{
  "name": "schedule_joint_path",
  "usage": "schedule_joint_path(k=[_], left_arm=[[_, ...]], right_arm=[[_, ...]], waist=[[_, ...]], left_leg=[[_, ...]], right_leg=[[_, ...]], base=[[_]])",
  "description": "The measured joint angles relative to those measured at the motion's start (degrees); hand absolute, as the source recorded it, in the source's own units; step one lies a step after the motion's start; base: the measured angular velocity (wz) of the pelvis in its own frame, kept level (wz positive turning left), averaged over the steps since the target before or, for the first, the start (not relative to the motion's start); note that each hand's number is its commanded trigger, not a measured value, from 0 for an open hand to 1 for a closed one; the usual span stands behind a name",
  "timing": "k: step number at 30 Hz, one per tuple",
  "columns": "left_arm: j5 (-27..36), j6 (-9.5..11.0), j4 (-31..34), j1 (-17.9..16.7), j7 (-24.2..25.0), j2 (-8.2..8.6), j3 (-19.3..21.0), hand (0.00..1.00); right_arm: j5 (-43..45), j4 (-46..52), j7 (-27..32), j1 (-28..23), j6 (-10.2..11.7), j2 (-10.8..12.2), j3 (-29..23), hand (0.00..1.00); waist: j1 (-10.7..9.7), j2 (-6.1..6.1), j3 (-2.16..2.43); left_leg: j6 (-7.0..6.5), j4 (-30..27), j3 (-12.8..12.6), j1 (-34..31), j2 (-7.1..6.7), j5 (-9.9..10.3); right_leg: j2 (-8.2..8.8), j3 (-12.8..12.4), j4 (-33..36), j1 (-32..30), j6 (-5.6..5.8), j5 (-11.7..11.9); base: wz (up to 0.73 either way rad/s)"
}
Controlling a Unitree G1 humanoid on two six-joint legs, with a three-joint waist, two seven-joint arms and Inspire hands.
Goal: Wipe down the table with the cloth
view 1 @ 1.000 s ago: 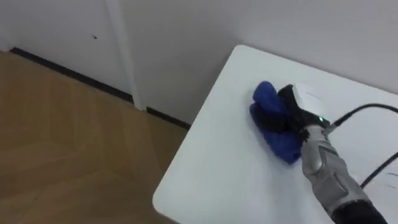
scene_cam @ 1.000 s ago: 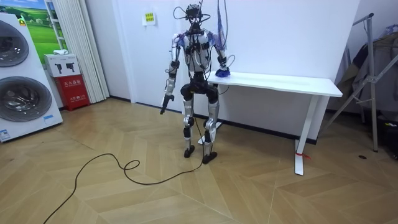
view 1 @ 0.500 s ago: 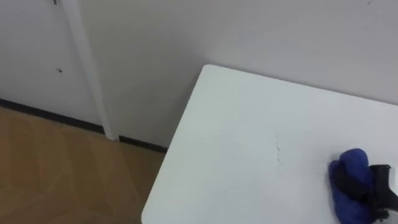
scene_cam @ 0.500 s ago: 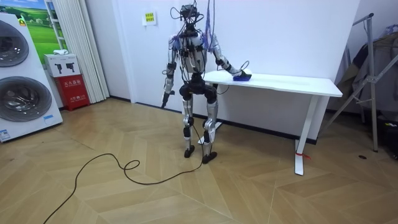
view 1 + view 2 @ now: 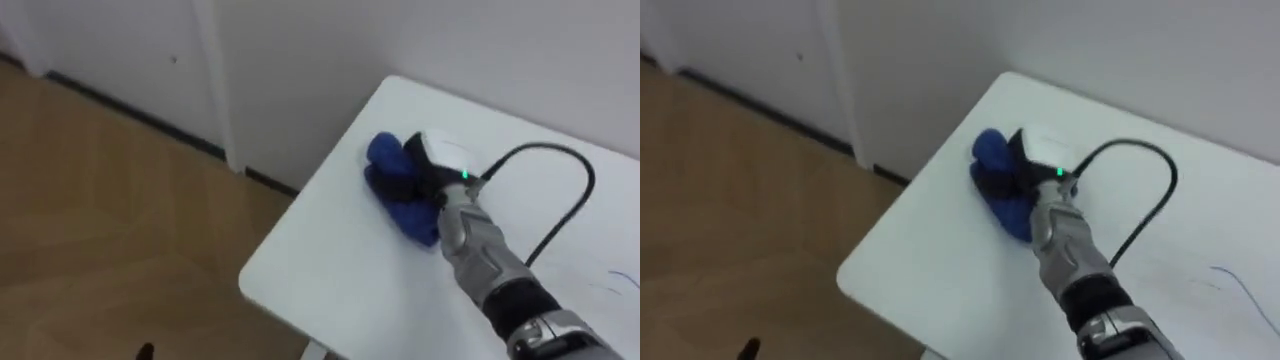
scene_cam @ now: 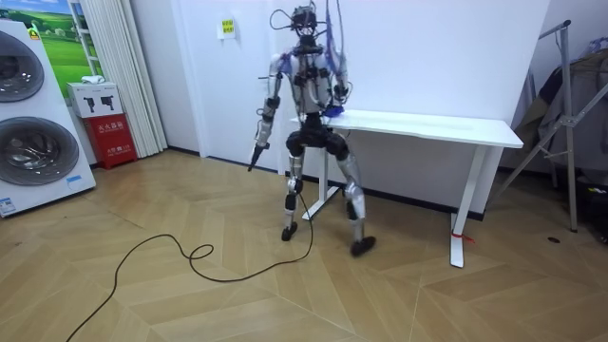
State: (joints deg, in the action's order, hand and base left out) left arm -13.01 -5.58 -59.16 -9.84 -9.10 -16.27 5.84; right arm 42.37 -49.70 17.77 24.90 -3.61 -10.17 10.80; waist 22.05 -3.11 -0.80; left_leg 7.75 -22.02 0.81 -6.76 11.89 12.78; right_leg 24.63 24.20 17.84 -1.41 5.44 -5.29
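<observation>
Blue cloth (image 5: 388,160) sits bunched near the white table's (image 5: 330,270) far left corner, with the right hand's (image 5: 432,165) fingers curled round it and pressing it down. The left hand (image 6: 255,154) hangs at the robot's side. Wiping looks under way; the next stroke calls for sweeping right across the rest of the top.

We see soft, even indoor light that leaves the white table (image 5: 330,270) uniformly bright. Under the right hand (image 5: 435,165), whose fingers (image 5: 412,185) curl on the cloth (image 5: 385,158), lies only a faint shade. Just behind the fingers a green lamp (image 5: 464,176) glows. Left of them, below the table's edge, the floor is darker.
</observation>
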Motion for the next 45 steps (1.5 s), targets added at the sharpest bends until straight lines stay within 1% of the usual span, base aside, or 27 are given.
schedule_joint_path(k=[1,2,3,4,5,6,7,8,10,11,12,13,14,15,16,17,18,20,22,25,28,31,33,37,41,44,45], left_arm=[[0.04,-0.40,-0.01,-0.30,0.06,-0.48,0.52,0.00],[0.04,-0.51,0.09,-1.20,0.13,-1.25,2.25,0.00],[0.01,-0.48,0.33,-2.55,0.09,-1.65,4.79,0.00],[0.11,-0.44,0.42,-3.11,0.16,-1.38,5.76,0.00],[0.13,-0.33,0.88,-4.61,0.80,-0.54,6.98,0.00],[0.00,-0.23,1.11,-6.15,1.02,0.00,7.56,0.00],[-0.02,-0.23,1.10,-6.87,1.07,0.34,7.54,0.00],[0.01,-0.26,1.09,-7.88,1.14,1.23,7.51,0.00],[-0.05,-0.27,1.14,-8.86,1.15,2.35,7.45,0.00],[-0.02,-0.25,1.04,-8.79,1.18,3.37,7.38,0.00],[0.04,-0.19,0.97,-8.79,1.37,4.38,7.22,0.00],[0.07,-0.21,1.02,-8.34,1.45,4.62,6.77,0.00],[-0.02,-0.22,1.15,-7.48,1.50,4.66,5.15,0.00],[0.02,-0.23,1.13,-6.65,1.48,5.15,4.58,0.00],[0.05,-0.24,1.02,-6.10,1.42,5.51,4.46,0.00],[0.33,-0.37,0.76,-5.25,1.09,5.86,4.49,0.00],[1.88,-0.47,0.72,-4.47,0.63,6.08,4.47,0.00],[4.14,-0.40,0.96,-2.89,0.50,6.75,3.95,0.00],[6.38,-1.14,2.11,-3.24,0.21,7.05,2.77,0.00],[8.46,-3.35,3.34,-6.26,-1.89,6.99,2.54,0.00],[8.43,-3.87,5.96,-8.16,-2.33,7.06,3.44,0.00],[7.68,-2.61,6.40,-8.71,-3.04,6.91,4.03,0.00],[7.80,-2.37,6.22,-8.78,-3.33,6.17,4.19,0.00],[8.57,-2.51,6.14,-7.94,-3.35,6.60,2.81,0.00],[9.00,-2.75,6.30,-5.81,-3.96,6.65,2.24,0.00],[9.00,-2.81,6.23,-3.72,-4.34,6.77,1.25,0.00],[8.98,-2.78,6.24,-2.95,-4.32,6.78,0.14,0.00]], right_arm=[[-0.43,0.09,0.16,-0.82,0.67,-0.58,-0.96,1.00],[-0.32,1.22,0.39,-2.80,1.87,-1.90,-2.02,1.00],[-0.51,1.64,0.83,-5.31,3.50,-2.99,-3.87,1.00],[-0.63,2.06,0.95,-6.66,4.09,-3.76,-5.06,1.00],[-0.63,2.62,0.96,-9.50,4.35,-4.90,-8.06,1.00],[-0.66,3.91,0.96,-12.71,4.19,-6.39,-10.49,1.00],[-0.73,4.87,0.92,-14.36,4.01,-7.50,-11.39,1.00],[-1.15,5.96,0.88,-17.29,3.58,-9.59,-13.12,1.00],[-2.31,6.15,0.96,-19.29,2.13,-10.28,-15.58,1.00],[-2.66,6.46,0.60,-19.45,0.69,-10.28,-16.64,1.00],[-3.09,8.23,-0.25,-19.21,-0.67,-10.28,-16.63,1.00],[-3.13,9.26,-0.79,-19.17,-1.15,-9.94,-16.42,1.00],[-2.83,12.38,-1.85,-19.04,-2.66,-8.60,-15.61,1.00],[-1.39,14.57,-2.22,-18.02,-3.82,-7.04,-13.64,1.00],[-0.89,15.18,-2.40,-16.94,-4.26,-6.24,-11.99,1.00],[0.22,15.42,-2.81,-13.99,-4.94,-4.33,-8.31,1.00],[0.31,15.41,-3.21,-10.88,-4.69,-2.01,-3.93,1.00],[0.46,15.50,-3.91,-8.66,-2.63,-0.40,-0.87,1.00],[0.20,15.50,-4.04,-8.07,-1.15,-0.30,0.04,1.00],[-0.14,15.00,-1.27,-10.56,1.16,-0.93,-1.28,1.00],[0.23,15.30,3.58,-15.49,3.53,-1.39,-5.81,1.00],[0.32,16.01,7.14,-21.64,4.84,-1.46,-8.18,1.00],[0.26,16.63,7.71,-25.12,4.83,-1.35,-7.90,1.00],[0.28,18.24,6.74,-25.73,2.61,-0.93,-6.11,1.00],[1.20,24.50,2.33,-24.74,-3.67,-1.01,-0.34,1.00],[2.61,26.33,-1.32,-20.41,-5.88,0.74,6.91,1.00],[3.79,26.33,-2.90,-17.81,-6.24,1.39,9.43,1.00]], waist=[[-0.25,-0.18,0.10],[-1.47,-0.36,0.03],[-2.62,-0.65,0.61],[-3.05,-0.53,1.05],[-5.49,0.53,0.82],[-7.35,-0.18,1.08],[-8.33,-0.26,1.14],[-10.34,-0.15,1.14],[-12.27,-0.34,0.97],[-12.38,-0.29,0.86],[-11.88,1.00,0.81],[-11.76,1.49,0.77],[-11.23,1.96,0.57],[-9.90,2.77,0.43],[-8.86,2.97,0.60],[-7.00,3.81,0.34],[-6.84,3.78,0.55],[-7.12,3.55,0.40],[-6.94,3.29,0.45],[-9.31,2.94,0.51],[-10.78,2.12,0.30],[-12.25,1.16,0.37],[-12.13,0.46,1.62],[-11.73,0.38,1.68],[-9.10,0.71,1.61],[-6.94,0.79,1.40],[-6.19,0.89,0.83]], left_leg=[[1.20,0.27,0.28,0.25,1.18,-0.24],[3.61,1.29,0.75,1.05,3.52,-0.88],[5.58,2.59,0.31,2.29,5.94,-1.92],[5.55,2.75,-0.13,2.78,7.71,-2.48],[2.00,3.30,-2.38,3.43,10.87,-5.11],[-0.64,4.88,-5.91,4.34,12.26,-9.24],[-0.54,4.90,-6.66,4.47,12.39,-10.51],[-0.27,4.23,-8.94,4.36,12.34,-11.40],[0.01,2.13,-11.36,4.40,10.80,-10.72],[-0.62,-1.03,-11.55,4.18,8.84,-7.32],[-1.20,-4.94,-11.59,3.64,5.92,-2.57],[-1.68,-6.37,-11.60,3.14,4.14,-0.55],[-3.82,-7.46,-11.64,2.03,0.08,2.24],[-5.23,-6.56,-11.72,0.98,-3.94,3.15],[-6.29,-5.36,-11.79,0.53,-5.75,3.32],[-8.75,-3.98,-11.59,0.08,-7.84,1.98],[-8.33,-2.14,-11.65,0.41,-8.20,0.98],[-8.26,1.61,-11.20,0.94,-8.98,-1.66],[-8.20,5.45,-9.87,1.24,-9.80,-3.79],[-8.06,7.79,-6.64,1.92,-10.71,-4.58],[-7.94,9.42,-4.81,2.92,-11.44,-5.09],[-8.02,9.76,-3.57,4.48,-11.85,-5.41],[-8.01,10.34,-3.77,5.34,-11.66,-5.21],[-7.84,10.23,-4.90,6.00,-11.36,-4.48],[-7.93,10.36,-6.33,5.76,-10.97,-4.45],[-7.86,10.56,-6.83,5.32,-10.56,-4.50],[-7.71,10.63,-6.73,5.22,-10.51,-4.61]], right_leg=[[-0.62,-0.03,-1.04,0.35,0.55,1.16],[-2.27,-0.01,-0.97,0.25,1.01,2.66],[-4.06,0.68,1.59,-0.35,5.00,1.36],[-5.50,0.76,3.39,-0.65,5.85,-1.04],[-7.76,2.02,6.62,-0.75,3.30,-3.94],[-9.05,2.16,7.76,-0.77,2.07,-6.30],[-9.72,2.18,7.80,-0.68,1.31,-7.30],[-10.98,2.53,7.75,-0.32,-0.42,-8.43],[-12.18,2.16,7.66,-0.10,-2.24,-9.42],[-12.80,1.07,7.06,0.32,-3.76,-9.47],[-14.23,-0.22,6.11,0.44,-5.00,-9.13],[-15.00,-0.85,5.60,0.52,-5.48,-8.92],[-15.83,-2.35,5.57,0.11,-6.23,-8.96],[-16.85,-4.39,5.56,-0.71,-6.98,-8.77],[-17.42,-5.66,5.60,-1.08,-7.26,-8.61],[-18.52,-8.40,5.73,-2.20,-7.77,-8.33],[-19.17,-9.48,5.06,-2.97,-8.21,-8.08],[-19.55,-9.05,2.53,-3.57,-9.48,-7.39],[-19.75,-8.10,-0.09,-3.25,-10.37,-6.87],[-19.54,-4.77,-2.92,-0.76,-10.05,-6.62],[-19.20,-2.91,-5.19,1.51,-6.21,-5.75],[-19.19,-1.98,-6.33,4.07,-5.25,-5.77],[-19.53,-2.19,-7.01,5.18,-4.69,-5.80],[-19.81,-3.55,-7.02,5.43,-4.55,-5.23],[-20.19,-4.11,-6.95,4.27,-5.44,-4.22],[-20.72,-4.89,-7.05,3.58,-5.70,-4.06],[-20.86,-4.71,-7.16,3.35,-5.84,-4.01]], base=[[0.52],[0.28],[0.16],[0.12],[0.08],[0.12],[0.00],[0.00],[-0.26],[-0.81],[-0.88],[-0.85],[-0.84],[-0.93],[-1.19],[-1.03],[-0.75],[0.20],[0.49],[0.57],[0.43],[0.23],[-0.09],[-0.26],[-0.21],[-0.10],[0.11]])
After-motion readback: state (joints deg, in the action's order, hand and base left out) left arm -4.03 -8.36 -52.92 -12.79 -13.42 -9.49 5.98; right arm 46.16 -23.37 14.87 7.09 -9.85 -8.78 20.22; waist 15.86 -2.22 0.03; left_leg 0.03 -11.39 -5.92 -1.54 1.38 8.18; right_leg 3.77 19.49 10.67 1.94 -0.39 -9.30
